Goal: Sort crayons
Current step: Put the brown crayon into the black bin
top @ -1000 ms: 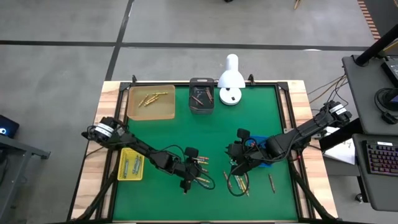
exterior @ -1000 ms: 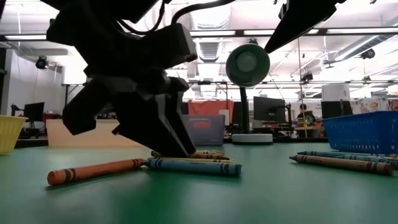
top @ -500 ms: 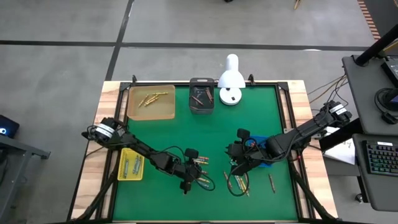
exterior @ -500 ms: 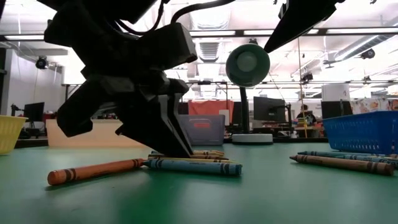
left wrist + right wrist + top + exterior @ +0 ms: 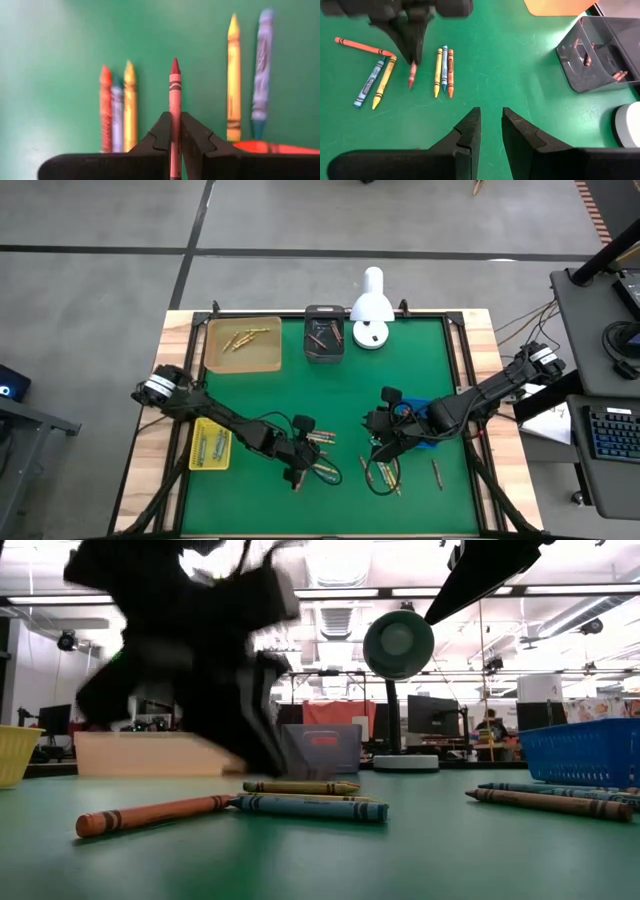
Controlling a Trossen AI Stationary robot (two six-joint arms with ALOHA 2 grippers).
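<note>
Loose crayons lie flat on the green mat (image 5: 340, 390): an orange (image 5: 362, 46), a blue (image 5: 369, 82) and a yellow one (image 5: 384, 82), then a yellow, blue and orange trio (image 5: 444, 70). My left gripper (image 5: 300, 470) hovers between these two groups, shut on a red crayon (image 5: 174, 95). In the low view it is a dark blur (image 5: 225, 680) above the crayons. My right gripper (image 5: 491, 132) hangs higher, right of centre (image 5: 376, 452), open with nothing between its fingers. My left gripper pinches the red crayon's wrapped shaft (image 5: 174, 125) between its two fingers. The fingers slant down and lie along the crayon. Its pointed end (image 5: 411, 82) sticks out past the fingertips toward the mat. Whether the point touches the mat cannot be seen.
A tan tray (image 5: 243, 343) and a dark bin (image 5: 324, 335), both holding crayons, stand at the far edge beside a white lamp (image 5: 371, 310). A yellow tray (image 5: 210, 444) sits at the left, a blue basket (image 5: 590, 752) under the right arm. More crayons (image 5: 385, 476) lie below my right gripper.
My left gripper has shut on the red crayon and risen off the mat with it. In the low view its spread fingers stood on the mat among the crayons and now show higher, blurred. The other crayons lie as they did.
</note>
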